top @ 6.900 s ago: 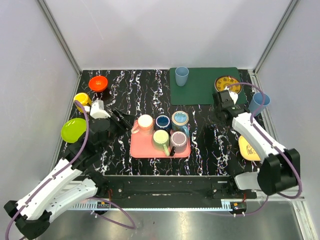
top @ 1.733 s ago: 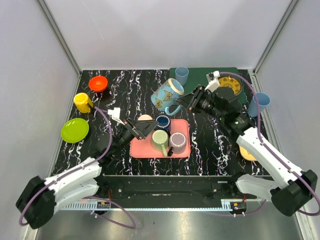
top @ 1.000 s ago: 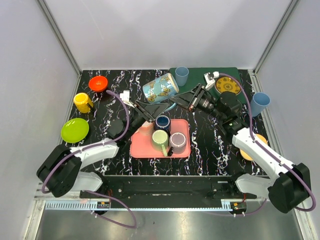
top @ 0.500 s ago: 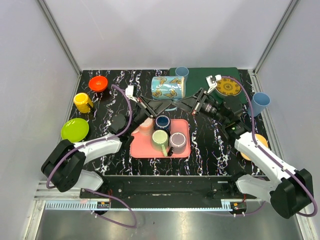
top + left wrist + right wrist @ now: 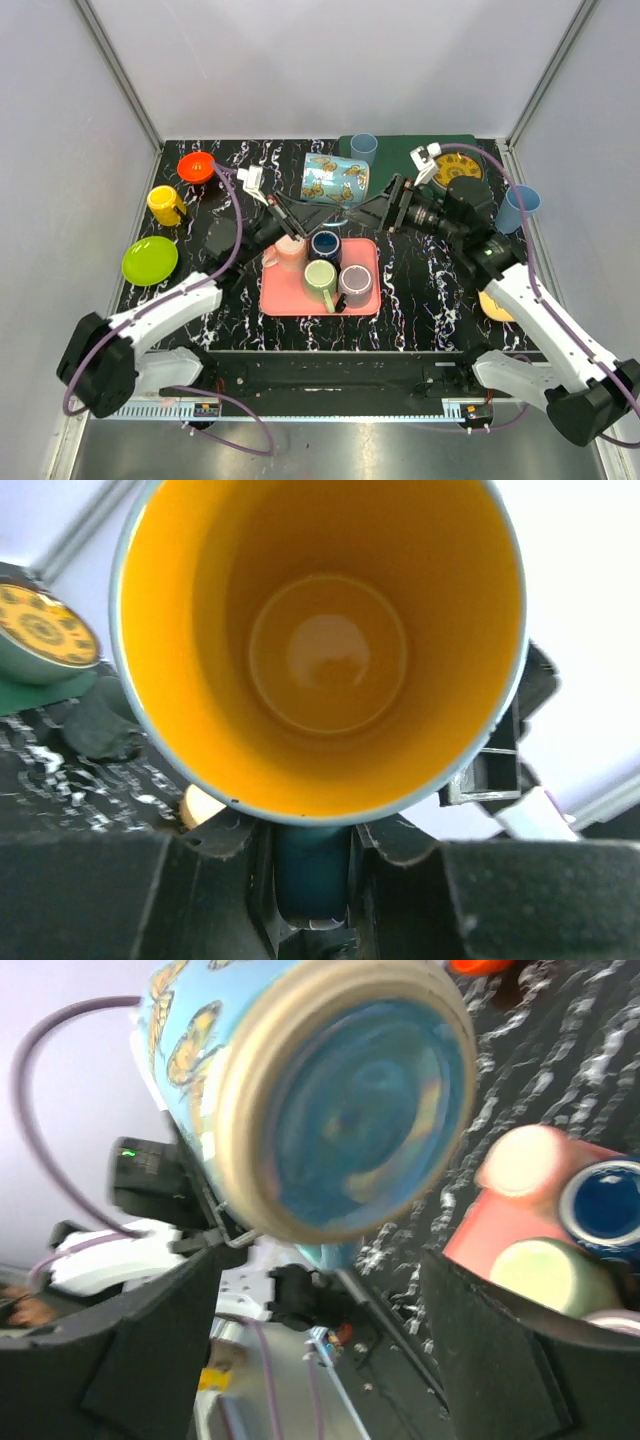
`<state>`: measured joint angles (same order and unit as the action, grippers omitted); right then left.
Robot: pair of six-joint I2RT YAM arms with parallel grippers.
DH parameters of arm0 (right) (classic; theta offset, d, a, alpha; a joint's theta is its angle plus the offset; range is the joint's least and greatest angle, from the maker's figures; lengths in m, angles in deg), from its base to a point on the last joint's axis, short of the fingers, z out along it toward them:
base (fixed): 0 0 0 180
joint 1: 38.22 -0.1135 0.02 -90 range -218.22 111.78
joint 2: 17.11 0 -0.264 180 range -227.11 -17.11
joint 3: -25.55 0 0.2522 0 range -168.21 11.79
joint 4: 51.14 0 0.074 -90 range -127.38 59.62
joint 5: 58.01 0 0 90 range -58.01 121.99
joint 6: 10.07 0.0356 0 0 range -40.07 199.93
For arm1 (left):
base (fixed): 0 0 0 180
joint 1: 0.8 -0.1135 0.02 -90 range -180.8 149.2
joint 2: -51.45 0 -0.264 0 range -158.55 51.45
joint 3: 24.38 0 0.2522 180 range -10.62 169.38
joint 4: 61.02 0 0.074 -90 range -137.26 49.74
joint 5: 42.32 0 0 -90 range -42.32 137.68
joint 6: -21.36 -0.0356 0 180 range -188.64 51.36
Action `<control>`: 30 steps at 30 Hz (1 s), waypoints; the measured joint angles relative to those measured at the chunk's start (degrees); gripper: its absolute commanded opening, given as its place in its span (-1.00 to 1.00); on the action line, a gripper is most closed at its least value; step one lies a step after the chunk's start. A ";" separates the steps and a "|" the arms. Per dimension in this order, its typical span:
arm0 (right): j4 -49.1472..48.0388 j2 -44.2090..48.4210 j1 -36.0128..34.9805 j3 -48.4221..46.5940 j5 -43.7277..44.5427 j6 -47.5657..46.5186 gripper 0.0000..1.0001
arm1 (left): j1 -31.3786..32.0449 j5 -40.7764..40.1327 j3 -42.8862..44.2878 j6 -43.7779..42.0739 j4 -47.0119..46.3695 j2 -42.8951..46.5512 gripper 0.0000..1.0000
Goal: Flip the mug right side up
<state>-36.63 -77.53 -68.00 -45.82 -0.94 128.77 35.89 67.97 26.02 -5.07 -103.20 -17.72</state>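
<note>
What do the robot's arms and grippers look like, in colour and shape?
The left arm and right arm have white links and black joints, each with a purple cable along it. The left gripper and right gripper are black, with long tapering fingers.

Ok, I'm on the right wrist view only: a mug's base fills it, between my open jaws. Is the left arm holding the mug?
Observer: Yes. The left wrist view shows the butterfly mug with its blue handle pinched between the left jaws, just under the rim.
Operator: Which way is it lying overall?
Observer: In the top view it is on its side, held off the table, mouth facing the left jaws and base facing the right jaws.
Operator: Anything inside that could spill when it turns?
Observer: No. The left wrist view looks straight into the yellow interior, and it is empty.
</note>
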 measured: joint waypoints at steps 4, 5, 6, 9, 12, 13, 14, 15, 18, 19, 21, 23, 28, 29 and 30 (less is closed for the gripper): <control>14.64 2.45 -0.07 -7.15 10.71 -7.87 0.75 | 0.07 -2.78 9.46 -11.85 21.22 3.89 -1.00; 18.16 3.34 -0.07 -8.44 14.80 -9.60 0.75 | 0.09 -4.72 14.34 -15.50 28.59 3.34 -1.00; 20.31 4.07 -0.07 -8.87 17.49 -10.62 0.74 | 0.13 -7.04 18.99 -18.78 34.73 2.01 -1.00; 26.93 6.99 -0.07 -8.46 26.49 -13.31 0.73 | -0.07 -15.87 33.83 -27.82 51.32 -4.70 -1.00; 30.91 9.20 -0.07 -6.38 32.09 -14.95 0.73 | -0.59 -23.39 45.33 -33.55 63.45 -13.60 -1.00; 32.02 9.66 -0.07 -5.75 33.44 -15.37 0.73 | -0.70 -25.44 48.09 -35.01 66.42 -16.79 -1.00; 32.83 9.97 -0.07 -5.20 34.47 -15.69 0.72 | -0.90 -27.10 50.05 -36.22 68.96 -19.67 -1.00; 33.51 10.12 -0.07 -4.72 35.43 -15.98 0.72 | -1.05 -28.50 51.76 -37.29 71.71 -22.58 -1.00; 34.47 10.29 -0.07 -3.43 37.00 -16.48 0.72 | -1.22 -32.02 57.83 -40.50 80.17 -32.33 -1.00; 34.56 10.32 -0.07 -3.02 37.18 -16.57 0.72 | -1.20 -32.89 59.52 -41.44 82.20 -35.39 -1.00; 34.60 10.32 -0.07 -1.88 37.57 -16.70 0.72 | -1.27 -34.23 62.23 -42.82 85.48 -40.41 -1.00; 34.58 10.25 -0.07 -0.81 38.01 -16.72 0.72 | -1.49 -35.12 65.64 -44.02 88.67 -45.18 -1.00; 34.16 9.81 -0.07 1.88 38.07 -16.70 0.72 | -2.62 -36.54 74.53 -45.55 92.87 -53.22 -1.00; 34.01 9.70 -0.07 2.45 38.07 -16.70 0.72 | -3.15 -36.63 76.26 -45.64 92.83 -54.51 -1.00; 33.97 9.60 -0.07 2.89 38.07 -16.70 0.71 | -3.63 -36.63 77.50 -45.68 92.72 -55.32 -1.00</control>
<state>-2.66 -67.94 -68.06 -42.93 37.14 112.07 32.26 31.34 103.53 -50.75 -10.49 -73.04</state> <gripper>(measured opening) 0.860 0.266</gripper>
